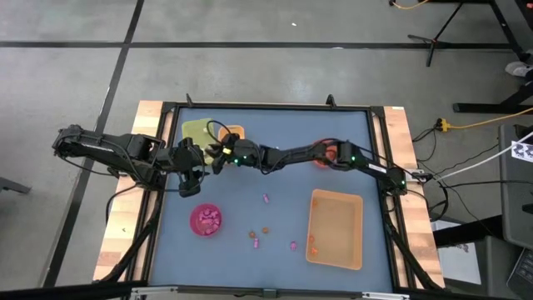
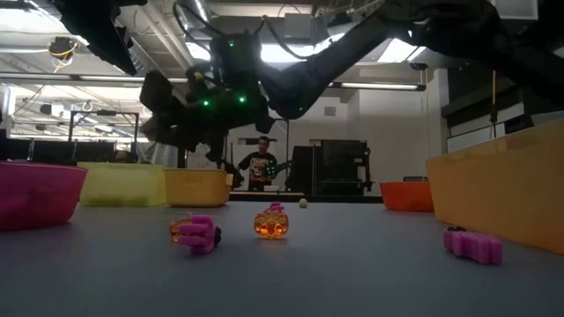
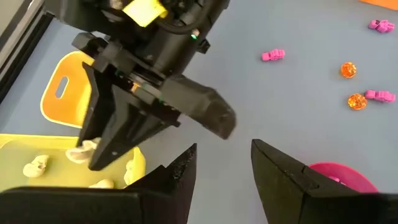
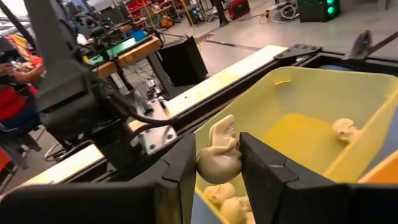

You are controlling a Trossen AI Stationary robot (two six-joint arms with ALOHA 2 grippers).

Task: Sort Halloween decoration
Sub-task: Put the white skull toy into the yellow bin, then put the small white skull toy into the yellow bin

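I am holding a cream-white skull-shaped trinket in the right gripper, its jaws clamped on the piece from both sides, directly over the yellow-green plastic tray that sits by the far edge of the table, toward its far left corner. Several more cream-white skulls are already lying in that tray, so I am judging this as the drop step for the white pieces.

The left gripper is waiting with its jaws apart and nothing between them, just beside the right gripper and above the blue-grey table top, near the round magenta plastic bowl.

The next move calls for spreading the right jaws while they are hanging inside the tray walls, so the skull falls among the others and not over the rim or into the small orange tray touching it. I am also minding the left arm, which is close enough to be clipped when I pull back.

Loose pieces are remaining near the front edge of the table: magenta-pink trinkets and clear orange-brown pumpkin beads, lying between the magenta bowl and the large tan-orange rectangular tray at the front right.
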